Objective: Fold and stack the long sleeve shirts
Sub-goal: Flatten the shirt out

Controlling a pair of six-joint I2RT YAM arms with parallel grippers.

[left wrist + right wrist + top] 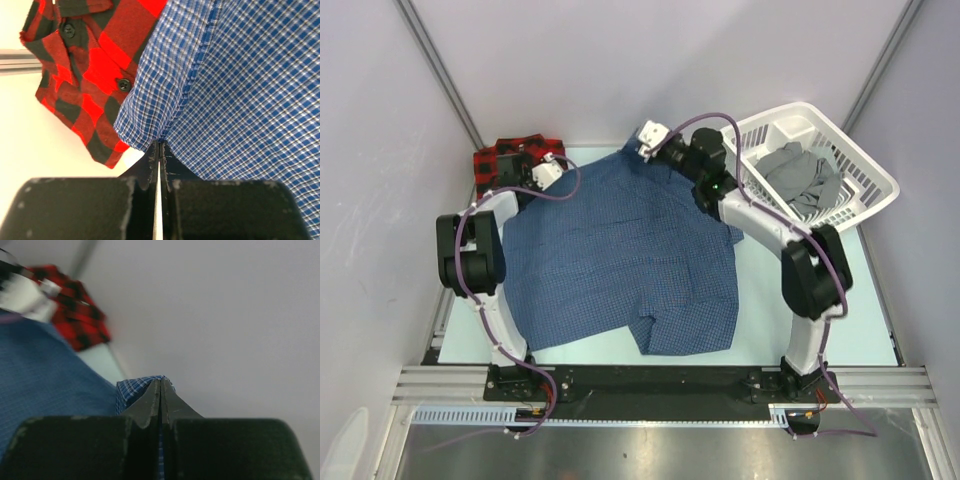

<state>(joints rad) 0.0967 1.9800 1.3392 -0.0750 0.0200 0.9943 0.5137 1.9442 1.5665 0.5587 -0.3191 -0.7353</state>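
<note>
Pinching the blue checked shirt point(620, 260) with left gripper point(159, 146) and right gripper point(161, 382), we hold its far edge; red plaid flannel point(510, 155) lies at the far-left corner of the table point(865, 320).

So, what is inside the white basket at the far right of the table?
Inside the white basket lies one crumpled grey garment. It covers most of the basket's floor, so it cannot be seen whether anything lies under it.

Shirt partly covered
Far left, the blue shirt point(620, 255) hides the right edge of the red plaid shirt point(505, 156).
</note>
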